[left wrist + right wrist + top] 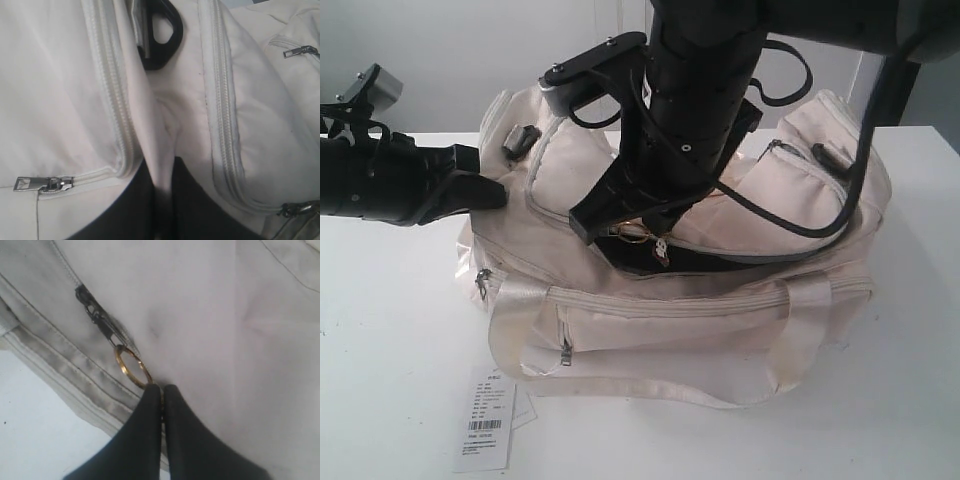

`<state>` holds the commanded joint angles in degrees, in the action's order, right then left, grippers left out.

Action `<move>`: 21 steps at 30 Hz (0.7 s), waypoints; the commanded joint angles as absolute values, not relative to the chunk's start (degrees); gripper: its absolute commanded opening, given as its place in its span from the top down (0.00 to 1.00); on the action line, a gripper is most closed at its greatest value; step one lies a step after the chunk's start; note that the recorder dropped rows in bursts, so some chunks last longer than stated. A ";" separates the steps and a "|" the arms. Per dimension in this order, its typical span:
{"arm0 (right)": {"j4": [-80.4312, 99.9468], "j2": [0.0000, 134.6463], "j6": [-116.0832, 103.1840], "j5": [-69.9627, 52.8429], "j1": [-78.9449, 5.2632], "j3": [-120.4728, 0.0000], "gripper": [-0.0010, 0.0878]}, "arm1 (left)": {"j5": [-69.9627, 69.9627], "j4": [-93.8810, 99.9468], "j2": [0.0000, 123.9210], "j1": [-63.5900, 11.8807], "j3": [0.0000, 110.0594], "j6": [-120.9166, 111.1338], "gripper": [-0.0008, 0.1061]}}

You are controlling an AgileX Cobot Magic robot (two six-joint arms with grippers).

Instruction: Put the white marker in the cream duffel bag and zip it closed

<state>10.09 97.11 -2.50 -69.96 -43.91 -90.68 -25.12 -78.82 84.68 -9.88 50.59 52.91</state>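
The cream duffel bag (700, 320) lies on the white table, its curved top flap puffed up. A dark gap shows under the flap beside the gold zipper ring (633, 238). My right gripper (642, 236) reaches down from above the bag's middle. Its black fingers are shut on the gold ring (131, 366), which hangs from the zipper slider (97, 320); the right gripper (162, 387) rests against the bag cloth (225, 315). My left gripper (496, 196) is at the bag's left end, and the left gripper (162, 170) is shut on a fold of the bag's cream fabric (167, 125). The white marker is out of view.
A white paper barcode tag (485, 432) lies on the table (390, 350) in front of the bag's left corner. Strap handles (800, 345) droop over the front. A black buckle (162, 35) and a side-pocket zipper pull (42, 184) sit near my left gripper.
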 joint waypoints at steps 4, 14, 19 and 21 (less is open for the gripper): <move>10.21 96.80 -1.37 -69.96 -43.91 -90.46 0.99 | -25.09 -78.82 84.68 -9.88 50.59 52.91 0.99; 10.07 95.05 -1.26 -69.96 -43.91 -86.80 0.99 | -23.82 -79.23 84.68 -9.88 50.59 52.91 0.99; 10.83 94.10 -1.26 -69.96 -43.91 -86.66 0.99 | -23.69 -79.21 84.68 -9.88 50.59 52.91 0.99; 11.23 93.80 -1.26 -69.96 -43.91 -86.62 0.99 | -23.69 -79.21 84.68 -9.88 50.59 52.91 0.99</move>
<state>11.23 93.80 -1.26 -69.96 -43.91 -86.62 -23.69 -79.21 84.68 -9.88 50.59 52.91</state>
